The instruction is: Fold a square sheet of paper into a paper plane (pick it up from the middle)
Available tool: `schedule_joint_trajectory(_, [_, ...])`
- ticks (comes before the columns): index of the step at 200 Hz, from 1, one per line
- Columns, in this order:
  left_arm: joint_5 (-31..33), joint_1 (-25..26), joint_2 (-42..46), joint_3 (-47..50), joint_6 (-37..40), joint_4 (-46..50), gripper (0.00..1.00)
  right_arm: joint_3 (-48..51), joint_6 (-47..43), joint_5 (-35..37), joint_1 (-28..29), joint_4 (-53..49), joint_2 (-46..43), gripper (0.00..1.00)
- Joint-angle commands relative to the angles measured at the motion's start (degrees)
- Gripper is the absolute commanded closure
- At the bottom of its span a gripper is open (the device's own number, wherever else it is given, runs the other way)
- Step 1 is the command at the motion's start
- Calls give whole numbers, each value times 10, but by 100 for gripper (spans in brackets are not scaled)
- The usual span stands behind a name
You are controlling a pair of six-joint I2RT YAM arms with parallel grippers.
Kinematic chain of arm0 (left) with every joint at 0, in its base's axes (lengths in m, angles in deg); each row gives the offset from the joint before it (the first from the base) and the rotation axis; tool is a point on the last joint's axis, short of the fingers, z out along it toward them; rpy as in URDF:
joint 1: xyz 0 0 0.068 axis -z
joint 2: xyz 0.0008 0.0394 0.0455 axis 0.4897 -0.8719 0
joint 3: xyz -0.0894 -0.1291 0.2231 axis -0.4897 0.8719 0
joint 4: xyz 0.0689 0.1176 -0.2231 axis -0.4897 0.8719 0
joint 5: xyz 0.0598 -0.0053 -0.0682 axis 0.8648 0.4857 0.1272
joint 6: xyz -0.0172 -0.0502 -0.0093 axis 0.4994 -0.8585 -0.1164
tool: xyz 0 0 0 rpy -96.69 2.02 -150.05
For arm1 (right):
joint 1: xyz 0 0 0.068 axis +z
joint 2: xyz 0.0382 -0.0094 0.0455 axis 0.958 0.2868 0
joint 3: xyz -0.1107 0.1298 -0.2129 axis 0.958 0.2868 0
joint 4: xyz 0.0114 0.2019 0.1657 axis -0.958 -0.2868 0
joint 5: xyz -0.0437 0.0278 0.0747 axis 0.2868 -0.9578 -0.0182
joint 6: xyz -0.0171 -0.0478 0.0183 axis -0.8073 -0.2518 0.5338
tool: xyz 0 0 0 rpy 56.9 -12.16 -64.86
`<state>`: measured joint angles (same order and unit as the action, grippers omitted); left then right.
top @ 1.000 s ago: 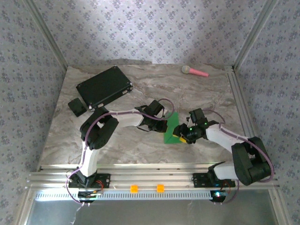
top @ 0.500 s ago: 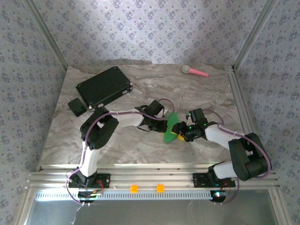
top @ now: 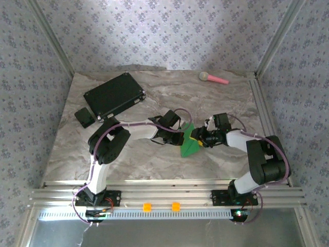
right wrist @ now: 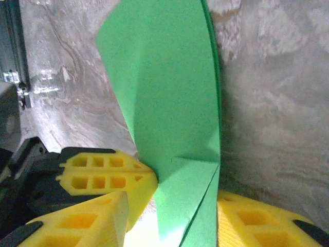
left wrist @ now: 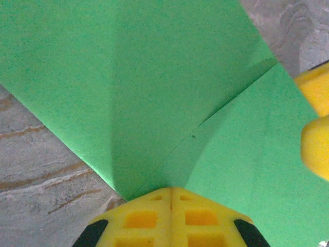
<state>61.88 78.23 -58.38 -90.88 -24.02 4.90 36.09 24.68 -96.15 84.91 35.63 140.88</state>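
green sheet (top: 189, 146) sits mid-frame, pinched in the pressed-together fingers of my left gripper (left wrist: 170, 191), my right gripper (right wrist: 172, 211) spread astride its fold; closing off-line there could skew the crease or tear it.

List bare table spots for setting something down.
Crowded: centre, left pincer and right pincer meet on the bright green paper sheet. Free: marbled table between black rectangular case and pink-handled toy; near strip in front of the paper.
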Motion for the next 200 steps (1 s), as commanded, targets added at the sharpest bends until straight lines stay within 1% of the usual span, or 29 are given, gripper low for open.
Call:
schedule_joint_trajectory(1, [18,9,-31,4,9,37,100,-18,-31,-25,-13,6,25,60])
schedule_joint_trajectory(26, [16,9,-28,2,6,36,100,-15,-33,-38,-20,22,47,64])
schedule_joint_trajectory(42, [15,9,-28,2,3,31,100,-15,-38,-48,-21,33,56,71])
schedule_joint_trajectory(57, [15,9,-28,1,3,33,100,-15,-39,-52,-25,36,58,79])
schedule_joint_trajectory(84, [13,9,-24,1,-1,30,100,-15,-39,-54,-32,32,60,85])
schedule_joint_trajectory(94, [12,9,-22,-1,-1,30,100,-16,-39,-54,-34,25,61,91])
schedule_joint_trajectory(113, [10,9,-10,1,-6,23,100,-15,-59,-56,-37,29,54,92])
schedule_joint_trajectory(130, [9,7,10,7,-13,12,96,-16,-61,-60,-34,28,40,94])
schedule_joint_trajectory(145, [9,3,36,16,-23,-4,90,-17,-68,-54,-31,21,21,94])
schedule_joint_trajectory(154, [11,1,55,27,-29,-18,87,-21,-77,-38,-27,5,6,94])
schedule_joint_trajectory(166, [24,-3,86,47,-38,-41,80,-33,-98,-4,-18,-30,-18,94])
schedule_joint_trajectory(184, [61,-11,139,84,-54,-69,80,-65,-146,70,15,-106,-54,93])
schedule_joint_trajectory(200, [112,-23,189,123,-72,-91,80,-109,-190,174,64,-184,-74,93])
